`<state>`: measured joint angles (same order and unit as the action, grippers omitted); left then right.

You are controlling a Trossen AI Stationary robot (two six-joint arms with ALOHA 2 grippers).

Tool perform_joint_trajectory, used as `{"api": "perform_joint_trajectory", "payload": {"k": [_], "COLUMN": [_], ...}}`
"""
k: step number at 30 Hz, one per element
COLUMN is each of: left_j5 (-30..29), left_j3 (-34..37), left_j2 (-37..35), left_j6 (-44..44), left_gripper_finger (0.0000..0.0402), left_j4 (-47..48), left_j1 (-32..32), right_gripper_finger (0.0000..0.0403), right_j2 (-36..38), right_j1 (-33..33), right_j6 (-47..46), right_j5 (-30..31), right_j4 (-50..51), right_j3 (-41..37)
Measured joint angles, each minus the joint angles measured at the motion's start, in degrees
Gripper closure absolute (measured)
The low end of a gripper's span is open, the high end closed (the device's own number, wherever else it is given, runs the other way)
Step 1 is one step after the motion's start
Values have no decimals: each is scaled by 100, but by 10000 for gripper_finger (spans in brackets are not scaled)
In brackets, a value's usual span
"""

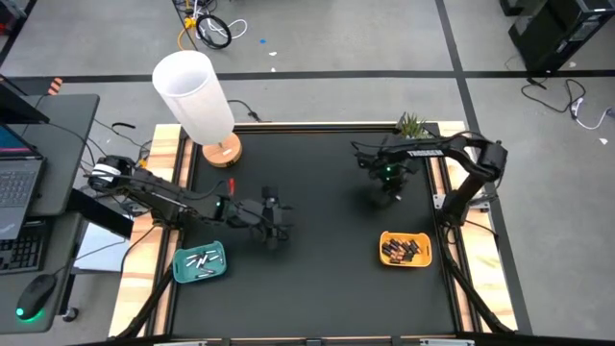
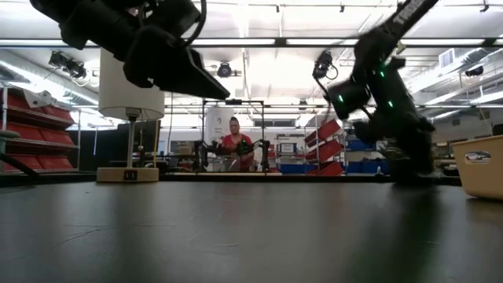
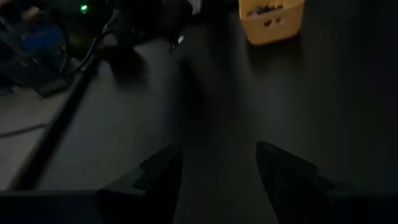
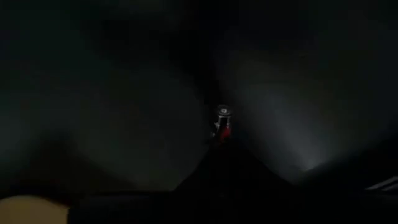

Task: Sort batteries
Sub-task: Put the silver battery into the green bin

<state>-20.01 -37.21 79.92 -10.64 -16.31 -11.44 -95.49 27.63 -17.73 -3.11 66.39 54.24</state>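
Right wrist view shows the right gripper (image 4: 222,138) with jaws clamped on a dark, red-ended battery (image 4: 222,121) sticking straight out from the tips, above the table (image 1: 317,279); the orange tray (image 1: 405,249) is nearby; left jaws apart

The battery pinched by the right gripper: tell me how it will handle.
The battery is a small round cylinder, so it would probably roll if dropped on the flat table. Only its end is pinched in the right gripper, so it may pivot or slip. It looks rigid.
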Motion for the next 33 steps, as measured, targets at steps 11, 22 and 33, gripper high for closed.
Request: {"api": "perform_joint_trajectory", "payload": {"k": [11, 22, 33], "left_j5": [-192, 4, 15], "left_j3": [0, 0, -2], "left_j2": [0, 0, 0], "left_j6": [391, 1266, 1252], "left_gripper_finger": [184, 184, 184], "left_j4": [-732, -655, -653], "left_j1": [46, 75, 94], "right_gripper_finger": [401, 342, 207], "right_j2": [1390, 1396, 648], "right_j1": [-1277, -1923, -3244], "right_j6": [101, 109, -1347], "right_j5": [287, 609, 1027], "right_j4": [-2299, -2244, -3315], "right_j3": [805, 234, -554]}}
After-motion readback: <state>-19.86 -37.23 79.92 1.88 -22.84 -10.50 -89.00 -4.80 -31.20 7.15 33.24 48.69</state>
